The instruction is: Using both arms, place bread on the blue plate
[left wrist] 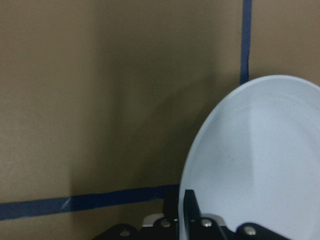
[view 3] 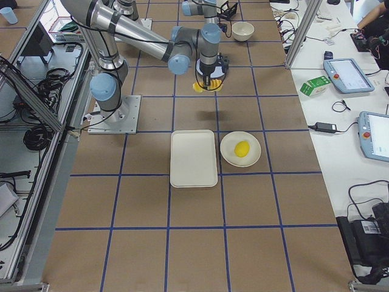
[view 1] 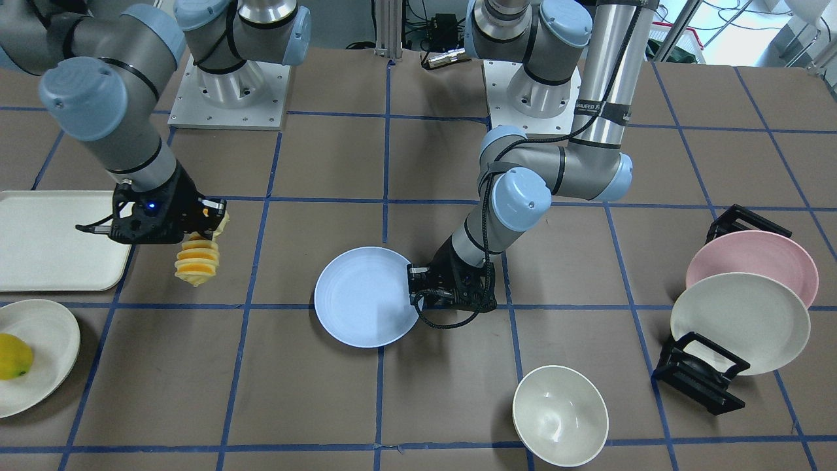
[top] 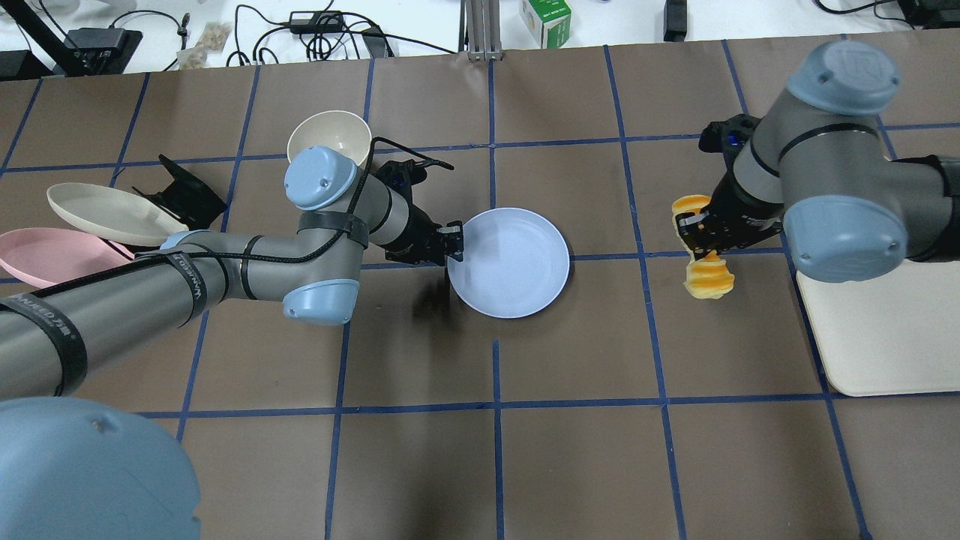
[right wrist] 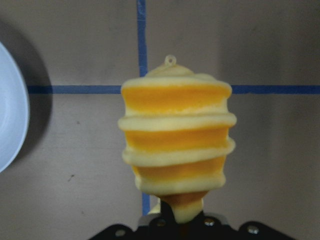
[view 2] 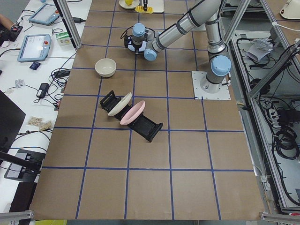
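Your right end effector (view 1: pixel 210 224) is clamped on the bread (view 1: pixel 196 263). It grips partway along the loaf, so the free ridged end droops toward the tabletop (view 1: pixel 444 405). The bread hangs in the air well to the robot's right of the plate (view 1: pixel 363 297), with bare tabletop between them. Holding it high this way probably lets you carry it over the rim without dragging.

Your left end effector (top: pixel 452 244) sits at the plate's edge on the robot's left. Its fingers are still around the rim, and the left wrist view shows one finger (left wrist: pixel 190 206) lying just inside the lip. That grip is being released before the other arm delivers. I cannot tell whether the plate lies flat or is lifted a little at that edge.

The loaf looks about as long as the plate is wide. I judge you will need to bring it over the plate's middle and lay it down lengthwise, away from the rim.
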### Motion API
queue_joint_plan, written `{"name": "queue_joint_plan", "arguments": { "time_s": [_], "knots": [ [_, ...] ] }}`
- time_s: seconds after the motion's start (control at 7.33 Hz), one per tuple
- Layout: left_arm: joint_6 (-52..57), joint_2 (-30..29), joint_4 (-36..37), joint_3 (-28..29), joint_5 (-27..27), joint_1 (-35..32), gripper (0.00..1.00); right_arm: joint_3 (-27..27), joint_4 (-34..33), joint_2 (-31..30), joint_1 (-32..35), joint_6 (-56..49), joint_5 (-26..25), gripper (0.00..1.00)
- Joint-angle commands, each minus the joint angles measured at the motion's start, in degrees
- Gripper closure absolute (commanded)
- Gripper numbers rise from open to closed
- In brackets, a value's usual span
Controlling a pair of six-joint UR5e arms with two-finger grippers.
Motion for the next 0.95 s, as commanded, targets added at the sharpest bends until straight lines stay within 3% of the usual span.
{"name": "queue_joint_plan", "arguments": {
  "time_s": [0.0,0.14,0.41,0.55,0.82],
  "knots": [
    [0.7,1.8,-0.1,1.6,1.1,0.5,0.0,-0.1,-2.0,0.4,6.0,7.6,0.3,1.0],
    [0.9,2.8,-3.5,4.0,4.7,0.7,0.0,-0.2,-4.0,1.5,9.6,13.0,1.4,1.0],
    [1.4,5.2,-20.4,12.3,17.0,0.8,0.0,-3.1,-8.7,6.9,16.4,21.5,2.7,1.0],
    [1.4,7.4,-31.4,17.3,17.7,2.8,0.0,-8.3,-7.5,10.3,18.5,26.4,4.1,1.0],
    [4.9,12.3,-47.9,25.5,23.2,7.4,0.0,-10.9,-8.5,16.8,23.8,32.1,4.1,1.0]
  ]
}}
